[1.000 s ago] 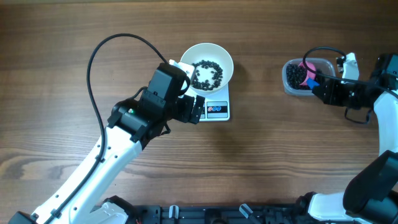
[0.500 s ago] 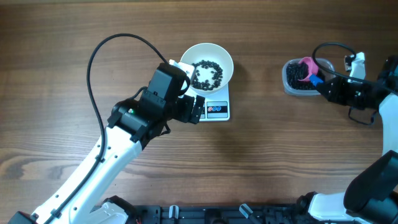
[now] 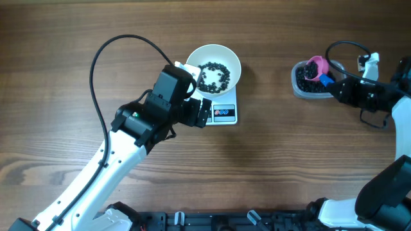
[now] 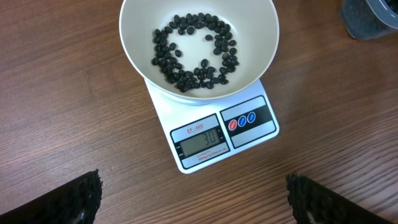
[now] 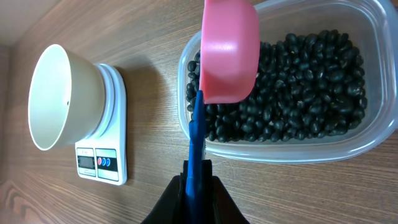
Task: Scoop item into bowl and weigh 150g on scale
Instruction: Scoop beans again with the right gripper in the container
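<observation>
The white bowl (image 3: 232,62) stands on the scale (image 3: 225,113) and holds a thin layer of the black item (image 3: 212,76). My left gripper (image 3: 204,112) hovers open at the scale's near-left, its fingertips (image 4: 81,198) wide apart with nothing between them. In the left wrist view the bowl (image 4: 134,37) and the scale (image 4: 249,134) fill the top. My right gripper (image 5: 198,180) is shut on the blue handle of the pink scoop (image 5: 229,56), which hangs over the heap of item (image 5: 298,93). The scoop's open side faces the overhead camera, and black item shows inside it.
A clear plastic tub (image 3: 300,90) at the right holds the heap; in the right wrist view its rim (image 5: 286,152) lies just beyond the gripper. A black cable (image 3: 103,58) loops over the table left of the bowl.
My right gripper has drawn back to the right, and the pink scoop has shifted toward the tub's far edge. The left arm has not moved.
</observation>
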You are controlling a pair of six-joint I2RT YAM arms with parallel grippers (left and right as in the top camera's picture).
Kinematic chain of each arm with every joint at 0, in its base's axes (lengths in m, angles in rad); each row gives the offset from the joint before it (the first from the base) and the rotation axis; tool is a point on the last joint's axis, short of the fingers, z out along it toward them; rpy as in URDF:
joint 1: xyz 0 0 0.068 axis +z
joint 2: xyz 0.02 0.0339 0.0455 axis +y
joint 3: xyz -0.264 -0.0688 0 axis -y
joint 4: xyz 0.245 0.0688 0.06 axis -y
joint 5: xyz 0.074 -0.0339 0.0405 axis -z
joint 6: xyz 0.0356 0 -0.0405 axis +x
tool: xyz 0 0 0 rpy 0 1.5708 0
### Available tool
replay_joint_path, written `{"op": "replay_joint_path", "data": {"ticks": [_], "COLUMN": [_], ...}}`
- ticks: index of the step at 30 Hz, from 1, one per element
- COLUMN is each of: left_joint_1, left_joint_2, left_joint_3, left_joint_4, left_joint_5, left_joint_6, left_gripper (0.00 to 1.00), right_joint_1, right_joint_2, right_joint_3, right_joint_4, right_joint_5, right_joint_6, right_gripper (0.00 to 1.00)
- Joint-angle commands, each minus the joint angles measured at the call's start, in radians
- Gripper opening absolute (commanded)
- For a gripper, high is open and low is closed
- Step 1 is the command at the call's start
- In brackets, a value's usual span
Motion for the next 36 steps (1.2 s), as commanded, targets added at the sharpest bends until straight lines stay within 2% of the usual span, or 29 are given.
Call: {"op": "replay_joint_path", "data": {"ticks": [1, 11, 18, 24, 30, 36], "left_joint_1": [0.002, 0.002, 0.002, 0.002, 0.002, 0.002], "left_joint_2": [0.008, 0.008, 0.008, 0.008, 0.008, 0.007], "left_joint_3": [0.014, 0.014, 0.014, 0.014, 0.014, 0.014], "left_joint_4": [0.003, 0.003, 0.003, 0.003, 0.003, 0.003], "left_joint_5": [0.008, 0.008, 0.008, 0.008, 0.008, 0.008], "left_joint_6": [0.015, 0.015, 0.015, 0.015, 0.015, 0.015], "left_gripper": [1.0, 1.0, 1.0, 1.0, 1.0, 1.0], "right_joint_1": [-0.029, -0.069, -0.071, -0.071, -0.071, -0.071], "right_joint_2": [0.015, 0.015, 0.015, 0.015, 0.015, 0.015], "right_joint_3": [0.0, 0.0, 0.0, 0.0, 0.0, 0.0], "right_joint_4": [0.006, -0.003, -0.004, -0.002, 0.004, 0.01], "right_joint_5": [-0.041, -0.09, -0.092, -0.099, -0.217, -0.251], "right_joint_6": [0.008, 0.027, 0.131, 0.13, 0.131, 0.13], "right_gripper": [0.04, 0.04, 0.04, 0.04, 0.04, 0.04]}}
